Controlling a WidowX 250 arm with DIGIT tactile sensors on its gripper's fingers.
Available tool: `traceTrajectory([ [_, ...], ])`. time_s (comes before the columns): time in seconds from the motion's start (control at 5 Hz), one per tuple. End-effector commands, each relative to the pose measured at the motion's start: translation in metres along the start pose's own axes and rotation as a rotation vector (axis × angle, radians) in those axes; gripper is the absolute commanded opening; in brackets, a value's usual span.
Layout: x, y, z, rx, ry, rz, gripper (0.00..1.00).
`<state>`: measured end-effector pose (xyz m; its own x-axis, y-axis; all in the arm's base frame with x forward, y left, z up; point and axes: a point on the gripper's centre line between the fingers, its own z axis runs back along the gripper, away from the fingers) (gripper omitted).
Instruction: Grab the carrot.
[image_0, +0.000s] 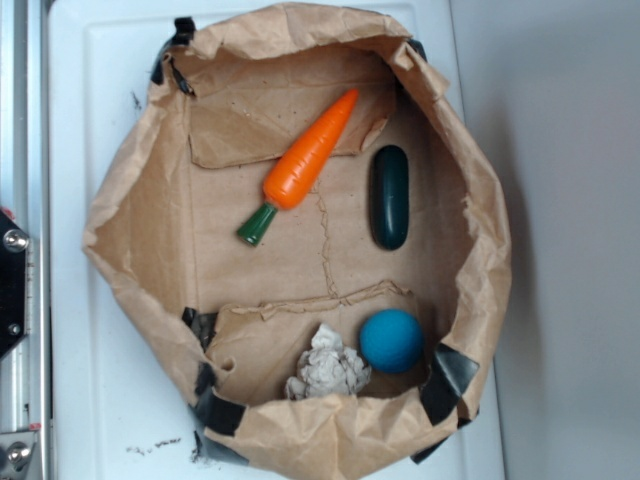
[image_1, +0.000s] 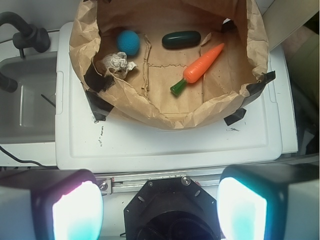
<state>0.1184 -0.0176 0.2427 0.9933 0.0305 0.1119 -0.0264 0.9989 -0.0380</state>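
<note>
The carrot (image_0: 305, 165) (image_1: 199, 67) is bright orange with a dark-green stem end. It lies slantwise on the floor of an open brown paper bag (image_0: 130, 230) (image_1: 165, 112). In the wrist view my gripper (image_1: 160, 210) sits at the bottom edge, far back from the bag. Its two glowing pads (image_1: 77, 212) stand wide apart with nothing between them, so it is open. The exterior view shows no fingers, only dark robot parts at the left edge.
Beside the carrot lies a dark-green oblong capsule (image_0: 390, 197) (image_1: 181, 39). A blue ball (image_0: 391, 341) (image_1: 128, 41) and a crumpled paper wad (image_0: 327, 367) (image_1: 115, 63) rest in the bag too. The bag stands on a white plastic lid (image_1: 165, 145). A grey tub (image_1: 25, 100) is at left.
</note>
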Motion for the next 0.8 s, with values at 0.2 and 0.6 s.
traceTrajectory([
  [0.2, 0.038, -0.007, -0.007, -0.048, 0.004, 0.088, 1.00],
  [0.6, 0.085, 0.013, -0.042, -0.025, -0.047, 0.186, 1.00],
])
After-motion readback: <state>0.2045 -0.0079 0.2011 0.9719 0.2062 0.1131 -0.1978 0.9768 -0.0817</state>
